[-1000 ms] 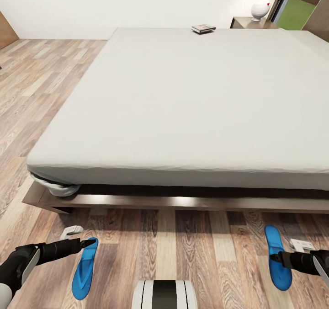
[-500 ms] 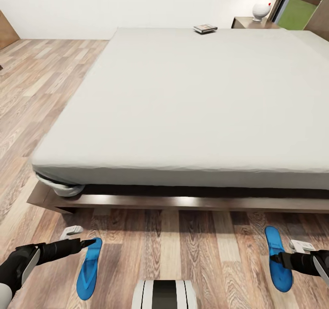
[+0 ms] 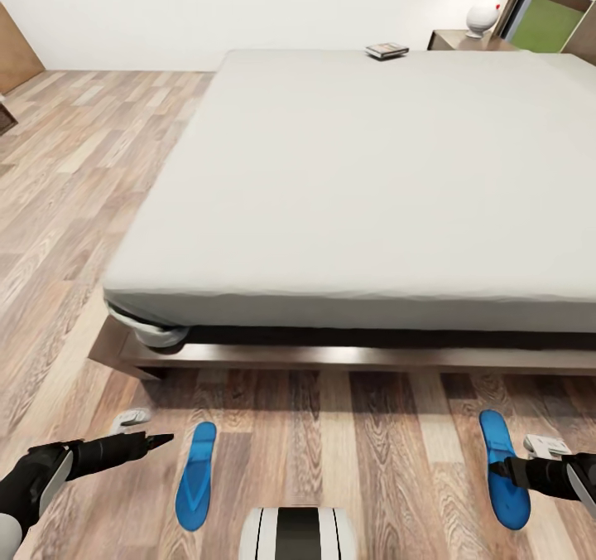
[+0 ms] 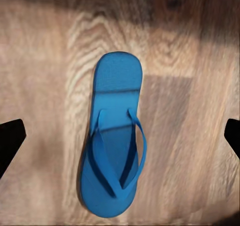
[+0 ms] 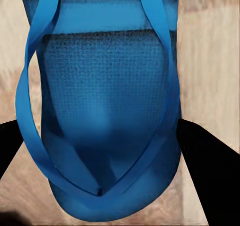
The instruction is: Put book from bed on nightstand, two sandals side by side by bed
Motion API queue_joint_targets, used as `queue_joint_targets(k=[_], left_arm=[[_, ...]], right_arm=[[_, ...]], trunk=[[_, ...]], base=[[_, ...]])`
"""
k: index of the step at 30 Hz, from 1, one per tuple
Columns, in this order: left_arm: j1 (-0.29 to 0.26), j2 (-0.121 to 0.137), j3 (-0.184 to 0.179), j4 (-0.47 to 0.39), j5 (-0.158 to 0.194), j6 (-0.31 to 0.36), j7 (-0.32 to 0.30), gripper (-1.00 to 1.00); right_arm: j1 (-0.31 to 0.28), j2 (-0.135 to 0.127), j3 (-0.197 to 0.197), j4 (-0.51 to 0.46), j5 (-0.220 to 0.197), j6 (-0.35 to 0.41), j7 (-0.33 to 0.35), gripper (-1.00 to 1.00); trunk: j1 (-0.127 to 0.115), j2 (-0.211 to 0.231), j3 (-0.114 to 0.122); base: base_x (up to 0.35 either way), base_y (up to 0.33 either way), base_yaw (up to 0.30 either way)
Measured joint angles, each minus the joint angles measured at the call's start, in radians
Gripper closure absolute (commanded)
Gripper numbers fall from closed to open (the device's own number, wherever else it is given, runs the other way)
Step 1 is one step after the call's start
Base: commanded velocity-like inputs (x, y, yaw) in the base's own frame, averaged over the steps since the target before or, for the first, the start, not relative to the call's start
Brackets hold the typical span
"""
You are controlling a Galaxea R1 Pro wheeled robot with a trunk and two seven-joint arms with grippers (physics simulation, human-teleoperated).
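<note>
Sandals first: right gripper [image 3: 497,466] has its dark fingers [image 5: 202,161] on either side of the right sandal [image 3: 503,480], close against its edges at the toe end, holding it. Head view shows that sandal held up off the wood-plank floor [image 3: 381,452], in the gripper. Left gripper [image 3: 164,439] is spread wide, nothing between the fingers; in the left wrist view both fingertips [image 4: 10,138] sit at the frame edges, well apart from the left sandal [image 4: 114,138]. That sandal [image 3: 195,475] lies flat on the floor, strap side up, just beside the left gripper tip, not touching it. The two sandals are well apart from each other, both near the foot of the bed [image 3: 372,187], robot base [image 3: 298,533] between them. Book [image 3: 387,50] is on the far edge of the pale grey mattress, close to the nightstand [image 3: 468,41], which carries a white lamp [image 3: 483,15] with a dark shade.
</note>
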Motion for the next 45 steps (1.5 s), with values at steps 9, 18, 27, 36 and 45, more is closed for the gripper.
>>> queue_joint_targets(k=[9, 18, 27, 36, 45], left_arm=[[0.000, 0.000, 0.000, 0.000, 0.000, 0.002, -0.001, -1.00], [0.000, 0.000, 0.000, 0.000, 0.000, 0.002, 0.001, -1.00], [0.000, 0.000, 0.000, 0.000, 0.000, 0.002, 0.000, -1.00], [0.000, 0.000, 0.000, 0.000, 0.000, 0.002, 0.000, -1.00], [0.000, 0.000, 0.000, 0.000, 0.000, 0.002, -0.002, -1.00]], right_arm=[[0.000, 0.001, 0.001, 0.001, 0.000, 0.000, 0.000, 1.00], [0.000, 0.002, 0.002, 0.002, 0.000, 0.000, 0.000, 1.00], [0.000, 0.002, 0.002, 0.003, 0.000, 0.000, 0.000, 1.00], [0.000, 0.002, 0.002, 0.003, 0.000, -0.001, 0.000, 1.00], [0.000, 0.005, 0.002, 0.003, 0.000, -0.002, -0.002, 1.00]], trunk=[[0.000, 0.000, 0.000], [0.000, 0.000, 0.000], [0.000, 0.000, 0.000], [0.000, 0.000, 0.000], [0.000, 0.000, 0.000]], base=[[-0.171, 0.216, 0.000], [-0.007, 0.311, 0.000], [0.000, 0.316, 0.000], [0.000, 0.316, 0.000], [0.000, 0.316, 0.000]])
